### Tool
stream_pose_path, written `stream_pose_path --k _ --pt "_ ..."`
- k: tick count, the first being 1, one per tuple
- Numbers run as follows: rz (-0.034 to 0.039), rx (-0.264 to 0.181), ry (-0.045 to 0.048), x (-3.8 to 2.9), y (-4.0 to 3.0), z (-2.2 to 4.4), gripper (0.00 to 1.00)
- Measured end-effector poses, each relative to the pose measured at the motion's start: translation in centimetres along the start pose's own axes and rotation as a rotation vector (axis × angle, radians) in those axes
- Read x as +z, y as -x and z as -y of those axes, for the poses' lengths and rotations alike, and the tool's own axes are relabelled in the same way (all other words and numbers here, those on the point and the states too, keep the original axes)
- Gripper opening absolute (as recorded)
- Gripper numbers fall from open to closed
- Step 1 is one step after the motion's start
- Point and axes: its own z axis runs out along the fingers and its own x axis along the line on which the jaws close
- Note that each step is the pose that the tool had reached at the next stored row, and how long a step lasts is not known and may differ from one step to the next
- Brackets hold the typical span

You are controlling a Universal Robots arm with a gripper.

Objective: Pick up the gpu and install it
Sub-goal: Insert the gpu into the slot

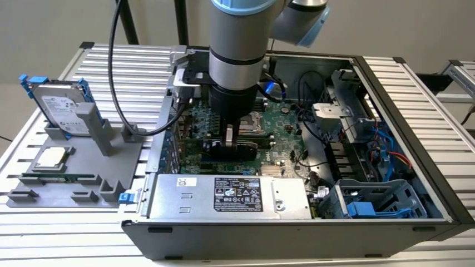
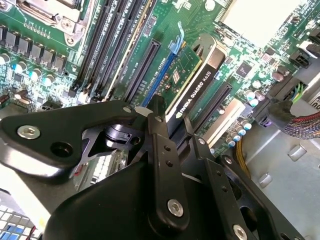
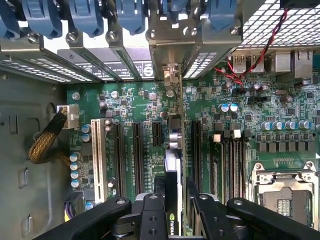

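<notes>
my arm reached straight down into the open computer case (image 1: 415,139), and my gripper (image 1: 230,146) sat low over the green motherboard (image 1: 286,119), closed narrow on the gpu (image 1: 231,151). in the exterior view the card showed as a dark block held on edge between my fingers, just above the board and a little behind the grey power supply (image 1: 230,196) that ran along the near wall of the case. in the second wrist view the gpu (image 2: 192,82) stood on its edge right by the long black expansion slots (image 2: 142,70), its black cooler face turned to the camera and a strip of green card beside it, with my fingers (image 2: 162,165) pinching it from both sides. in the first wrist view i looked along the top edge of the gpu (image 3: 172,175); it ran between two black slots toward the silver bracket (image 3: 171,75) at the rear wall, under the row of blue slot latches (image 3: 130,17). i could not tell whether the card's edge was fully seated in its slot. outside the case, on the exterior view's left, the grey parts holder (image 1: 74,178) stood on the slatted table (image 1: 44,239), carrying the silver hard drive (image 1: 63,108) in its blue frame, a processor chip (image 1: 52,158) and a narrow memory stick (image 1: 59,178).
</notes>
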Motion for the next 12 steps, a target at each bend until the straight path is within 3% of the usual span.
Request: stream_pose_path --k 7,12 --pt "-0.0005 0.000 0.0004 0.80 -0.01 -0.06 0.00" --pt "0.0000 0.000 0.0001 0.83 -0.01 -0.04 0.00"
